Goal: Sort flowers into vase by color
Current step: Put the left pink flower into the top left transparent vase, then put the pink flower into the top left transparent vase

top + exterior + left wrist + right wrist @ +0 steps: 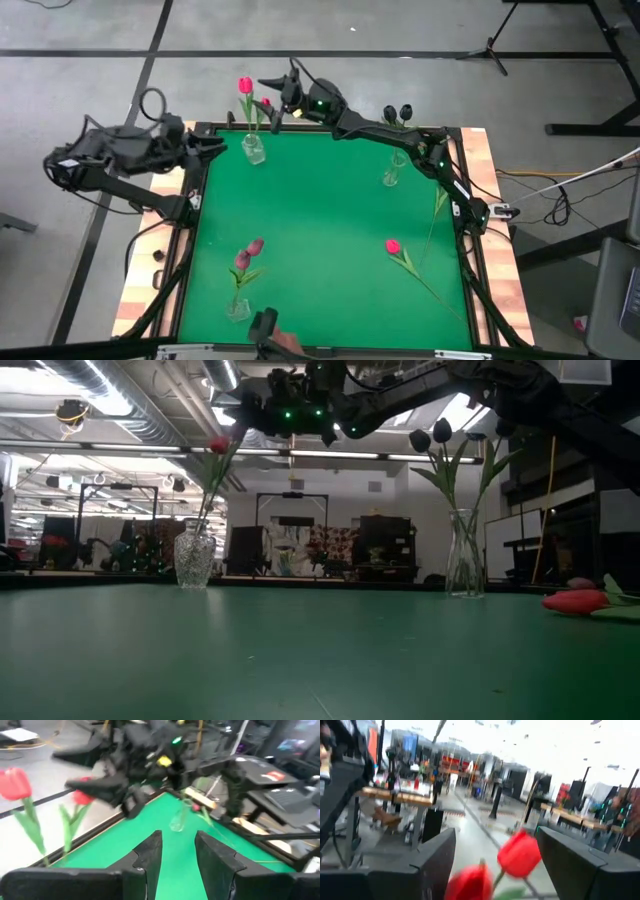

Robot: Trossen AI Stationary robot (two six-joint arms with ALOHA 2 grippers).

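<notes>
Right end effector [268,82] sits over the far-left vase [253,150], fingers apart, two red tulips [519,854] just in front of them, apparently released. Near-black pair [397,113] is in the far-right vase [391,172], dusky pinks [248,254] in the near vase [238,308]. Left: one red and one dusky pink tulip [392,246] lying on the bench [320,220]. Left end effector [214,146] parked at the far-left corner, partly apart, empty.

1. The table [330,200] has a plain bright green top with a pale wood border.
2. Two tulips [245,85] in the clear glass vase [254,150] are bright pink-red on green stems.
3. Two near-black tulips [398,113] stand in another clear vase [391,172].
4. Two dusky maroon-pink tulips [249,253] fill a third vase.
5. A pink-red tulip [392,245] lies on the green.
6. Both arms are dark.
</notes>
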